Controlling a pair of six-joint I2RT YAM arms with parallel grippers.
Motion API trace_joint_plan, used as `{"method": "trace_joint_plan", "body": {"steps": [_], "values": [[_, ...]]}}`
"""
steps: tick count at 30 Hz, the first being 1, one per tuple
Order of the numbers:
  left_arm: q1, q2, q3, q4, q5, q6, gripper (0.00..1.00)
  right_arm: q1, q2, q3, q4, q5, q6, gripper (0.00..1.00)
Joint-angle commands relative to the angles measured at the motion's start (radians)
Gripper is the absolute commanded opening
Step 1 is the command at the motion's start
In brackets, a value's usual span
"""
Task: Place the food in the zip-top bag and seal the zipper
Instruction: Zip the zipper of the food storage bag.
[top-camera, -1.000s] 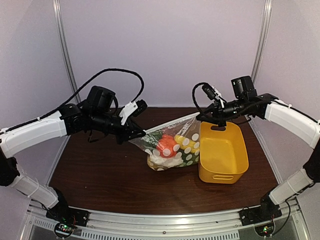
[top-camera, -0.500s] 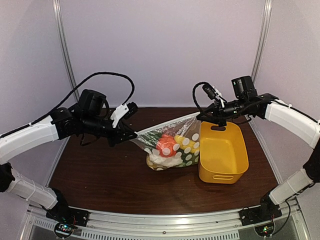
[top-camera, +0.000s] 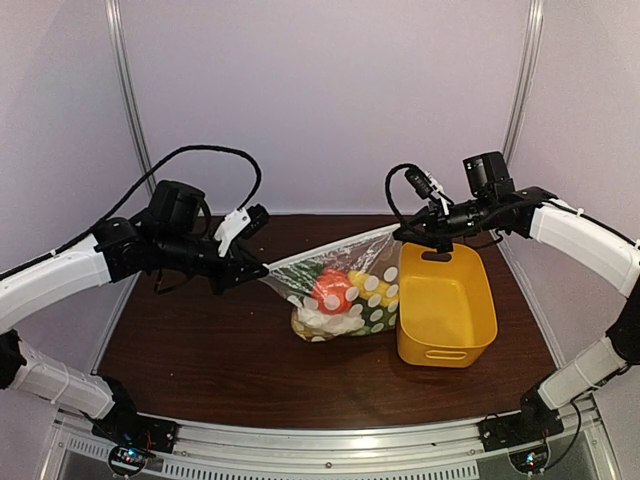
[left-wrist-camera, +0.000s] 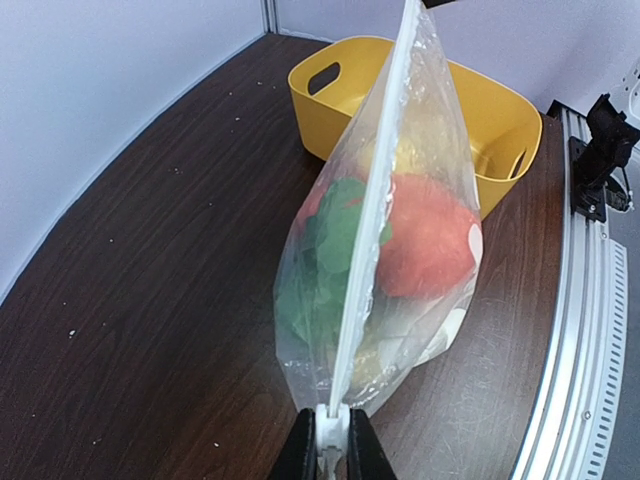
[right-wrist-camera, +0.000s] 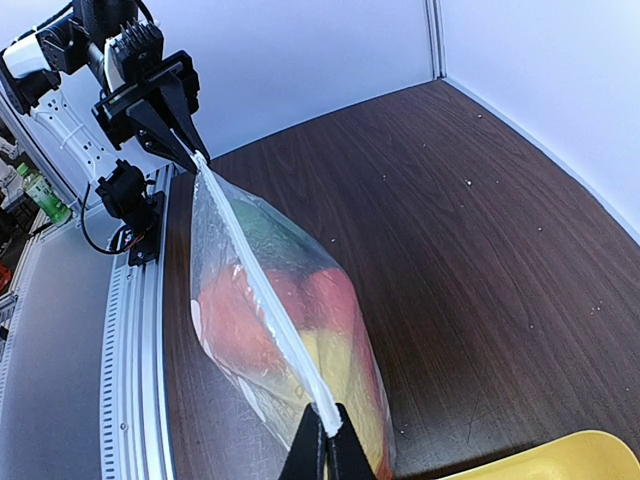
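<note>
- At the centre of the dark wooden table (top-camera: 200, 340), the zip-top bag (top-camera: 372, 300) is shown hung by its mouth edge between the two grippers. Its bulging lower part rests on the tabletop.
- The zipper (top-camera: 335, 248) is stretched taut as the upper edge of the bag, rising from left to right in the top view. In both wrist views it is seen as a single closed white line over its visible length.
- The left gripper (left-wrist-camera: 330, 452) is clamped on the left end of the zipper. The small white slider tab (left-wrist-camera: 328, 425) is pinched there between the two dark fingers.
- The right gripper (right-wrist-camera: 325, 450) is pressed fully together on the right end of the zipper. It is held above the far left corner of the basket.
- The food (top-camera: 330, 290) is contained wholly within the bag. A red-orange piece (left-wrist-camera: 430, 240) and a green piece (left-wrist-camera: 325, 270) are seen uppermost, with a yellow piece (top-camera: 362, 281) to the right and white pieces (top-camera: 322, 318) at the bottom, partly masked by the printed pale dots.
- The yellow plastic basket (top-camera: 440, 345) is placed just to the right of the bag. Whether the bag touches its left wall cannot be told.
</note>
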Motion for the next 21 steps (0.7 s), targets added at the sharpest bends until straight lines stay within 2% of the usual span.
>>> {"method": "trace_joint_plan", "body": {"steps": [1,16,18,21], "values": [[0.023,-0.027,-0.024,-0.07,-0.044,-0.007,0.0,-0.033,-0.01,0.003,0.027,0.018,0.007,0.0],[0.029,-0.032,-0.023,-0.061,-0.04,-0.006,0.0,-0.031,-0.003,-0.008,0.035,0.02,0.009,0.0],[0.029,-0.026,-0.015,-0.041,-0.031,-0.012,0.0,-0.031,0.014,0.0,0.027,0.016,0.009,0.08],[0.029,-0.002,0.014,0.012,-0.026,-0.023,0.0,-0.031,0.049,0.03,0.017,-0.012,0.029,0.29]]}}
